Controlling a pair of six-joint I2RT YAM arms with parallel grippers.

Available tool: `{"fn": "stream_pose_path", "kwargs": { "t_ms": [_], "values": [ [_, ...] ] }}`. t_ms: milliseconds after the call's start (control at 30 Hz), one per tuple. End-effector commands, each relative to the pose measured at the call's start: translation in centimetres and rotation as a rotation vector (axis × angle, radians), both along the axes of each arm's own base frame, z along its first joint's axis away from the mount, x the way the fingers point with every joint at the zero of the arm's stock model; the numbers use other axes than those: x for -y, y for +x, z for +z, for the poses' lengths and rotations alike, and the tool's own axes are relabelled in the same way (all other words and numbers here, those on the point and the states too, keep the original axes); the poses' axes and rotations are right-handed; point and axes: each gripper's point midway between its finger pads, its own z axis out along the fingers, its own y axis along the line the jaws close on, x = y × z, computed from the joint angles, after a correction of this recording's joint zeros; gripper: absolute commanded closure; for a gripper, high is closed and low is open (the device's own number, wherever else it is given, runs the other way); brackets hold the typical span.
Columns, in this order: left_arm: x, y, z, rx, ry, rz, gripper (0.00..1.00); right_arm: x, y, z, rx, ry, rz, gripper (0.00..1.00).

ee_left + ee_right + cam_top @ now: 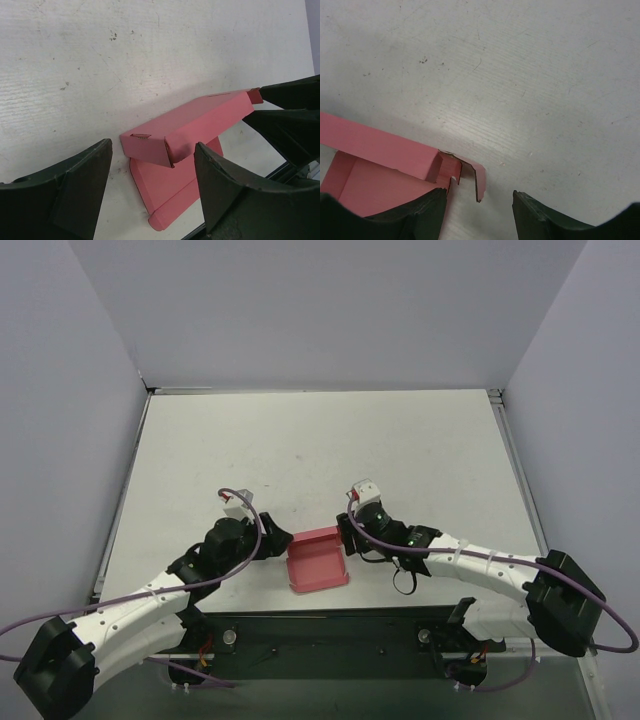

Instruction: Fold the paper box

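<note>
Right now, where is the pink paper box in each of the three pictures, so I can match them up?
Top external: paper box low centre, by the table's near edge.
Left wrist: centre to right, panels raised.
Right wrist: lower left corner, partly cut off.
Shared landmark: the scuffed white table under it.

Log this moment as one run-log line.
fold: unfinished | paper box: several walls raised, on table | left gripper: open, beside box's left side | right gripper: open, end flap between jaws
</note>
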Motion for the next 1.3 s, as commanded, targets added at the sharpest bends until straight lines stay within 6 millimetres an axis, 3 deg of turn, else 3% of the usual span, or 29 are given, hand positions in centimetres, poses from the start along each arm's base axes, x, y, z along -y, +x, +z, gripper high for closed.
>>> {"fn": "stream_pose_path", "kwargs": {
  "t_ms": [0,167,467,900,1267],
  "values": [
    [0.7,0.3,1.3,0.001,-0.056,0.0,0.25,-0.8,1.7,1.6,0.083,-0.009,-0.017,0.45],
    [0.9,0.2,1.0,-0.004,-0.07,-0.005,0.33,-1.1,2.0,1.6,0.094,-0.006,-0.024,0.49],
    [1.1,0.2,0.8,-0.007,-0.083,-0.006,0.36,-1.5,2.3,1.6,0.097,-0.013,-0.033,0.58],
    [1.0,0.6,-0.5,0.03,-0.067,-0.009,0.47,-2.3,1.7,1.5,0.109,-0.046,-0.023,0.75],
    [1.0,0.5,-0.8,0.043,-0.066,-0.02,0.55,-4.0,0.5,2.3,0.072,-0.026,-0.056,0.83]
  ]
}}
